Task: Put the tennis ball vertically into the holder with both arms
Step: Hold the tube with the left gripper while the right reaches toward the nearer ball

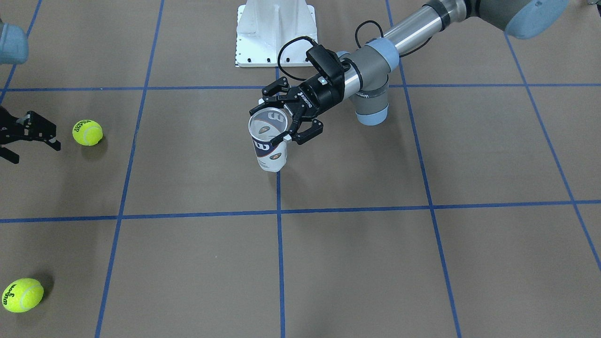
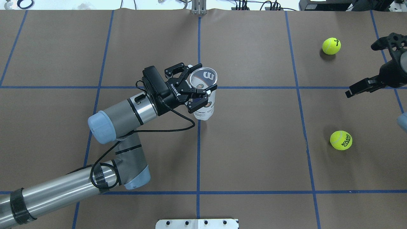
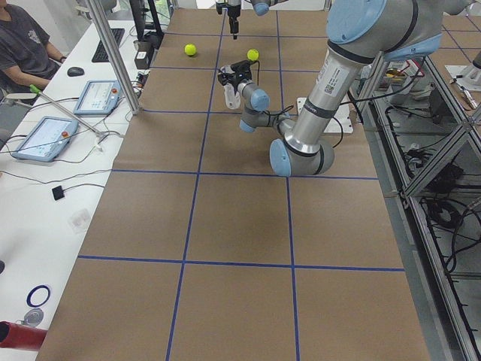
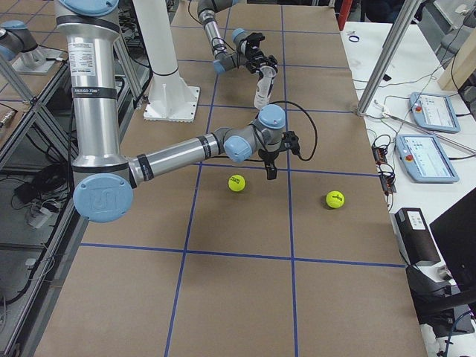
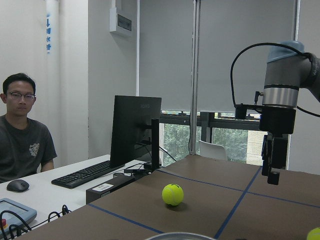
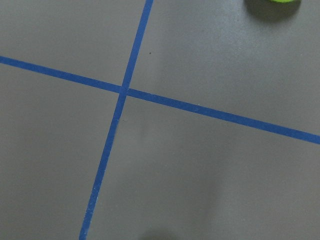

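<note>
Left gripper [image 2: 201, 79] was clamped on the holder [image 2: 206, 109] just under its open rim. Holder stood upright, mouth up, near the centre of the table [image 2: 254, 143]; its base was clear of the table. Right gripper [image 2: 361, 70] had its fingers spread wide, partly cut off at the frame edge, well apart from the holder. Wilson ball [image 2: 331, 45] and Roland Garros ball [image 2: 341, 140] lay loose near it. Right wrist view caught only a green sliver.

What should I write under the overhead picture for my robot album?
Left gripper holds the clear holder upright; two tennis balls lie near the open right gripper.
</note>
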You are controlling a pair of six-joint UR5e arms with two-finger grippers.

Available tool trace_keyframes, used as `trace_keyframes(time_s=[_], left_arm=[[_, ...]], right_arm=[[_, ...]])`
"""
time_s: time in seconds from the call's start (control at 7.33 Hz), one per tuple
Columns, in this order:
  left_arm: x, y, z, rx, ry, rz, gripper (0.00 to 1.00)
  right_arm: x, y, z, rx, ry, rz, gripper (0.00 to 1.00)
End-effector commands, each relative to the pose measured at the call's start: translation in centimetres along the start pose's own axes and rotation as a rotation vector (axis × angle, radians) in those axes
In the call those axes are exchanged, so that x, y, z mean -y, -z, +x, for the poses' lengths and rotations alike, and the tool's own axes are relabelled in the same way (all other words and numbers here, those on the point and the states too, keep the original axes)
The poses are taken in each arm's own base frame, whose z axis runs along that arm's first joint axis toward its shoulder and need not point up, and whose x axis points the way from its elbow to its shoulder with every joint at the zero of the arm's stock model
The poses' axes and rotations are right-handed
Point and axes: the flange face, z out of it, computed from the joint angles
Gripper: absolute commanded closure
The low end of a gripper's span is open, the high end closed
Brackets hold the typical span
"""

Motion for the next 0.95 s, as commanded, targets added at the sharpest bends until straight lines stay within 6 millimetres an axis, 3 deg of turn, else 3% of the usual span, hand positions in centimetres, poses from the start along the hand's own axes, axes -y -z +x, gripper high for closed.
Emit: trace_keyframes(time_s=[0.0,0.14,0.41,0.68,0.82], left_arm=[[-1.1,0.6,1.9,-0.033,-0.029,0.021,0.20],[-1.2,0.5,2.0,-0.035,-0.031,0.023,0.19],[-1.4,0.6,2.1,-0.036,-0.030,0.017,0.17],[-1.5,0.6,2.1,-0.035,-0.032,0.014,0.17],[-1.6,0.6,2.0,-0.034,-0.032,0.013,0.17]], right_arm=[[-2.4,-1.1,-0.8,0.003,0.016,-0.040,0.02],[-3.7,-1.9,-0.3,-0.003,0.009,-0.065,0.02],[-5.3,-6.6,-3.6,-0.057,-0.044,-0.119,0.02],[-5.9,-7.7,-4.3,-0.077,-0.032,-0.125,0.02],[-6.4,-8.2,-3.5,-0.094,-0.040,-0.134,0.02]])
